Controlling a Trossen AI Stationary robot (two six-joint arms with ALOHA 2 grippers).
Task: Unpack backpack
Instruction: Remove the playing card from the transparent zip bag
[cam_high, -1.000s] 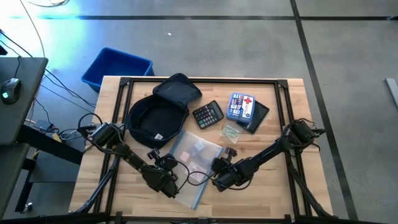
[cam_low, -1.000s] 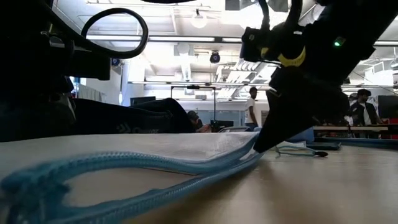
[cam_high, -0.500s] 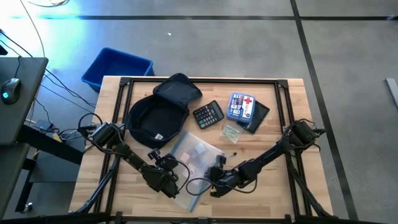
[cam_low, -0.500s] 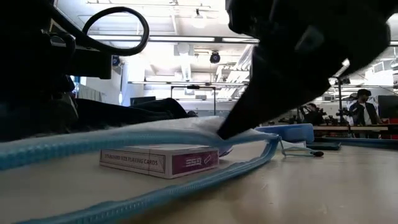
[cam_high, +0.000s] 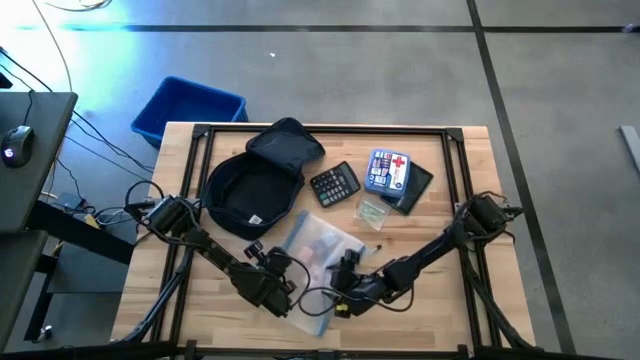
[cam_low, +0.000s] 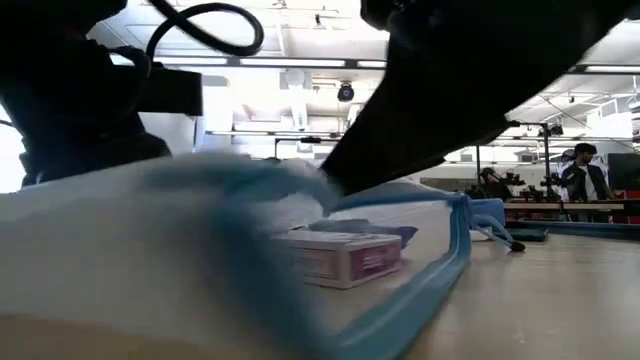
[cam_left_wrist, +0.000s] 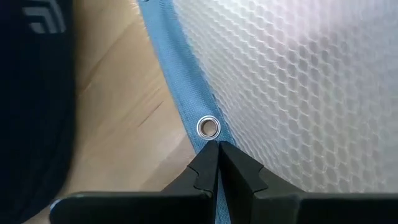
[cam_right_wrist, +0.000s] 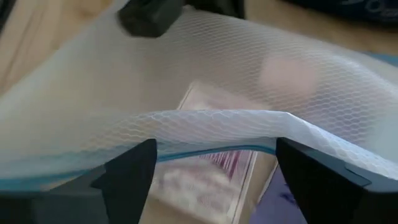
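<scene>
Right pincer (cam_right_wrist: 214, 180) has lifted the mesh pouch's open edge & sprung apart, letting go, while left pincer (cam_left_wrist: 217, 163) stays clamped on the pouch's blue hem; backpack (cam_high: 255, 185) lies unzipped, apart, at bench (cam_high: 440, 320) rear-left, so pouch-emptying prob next.

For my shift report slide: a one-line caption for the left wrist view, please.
Left gripper shut on the blue edge of the mesh pouch, just below its metal eyelet, over the wooden table.

A red cross marks the small blue first-aid kit (cam_high: 387, 170) at the table's far right; its printed wording cannot be read.
</scene>
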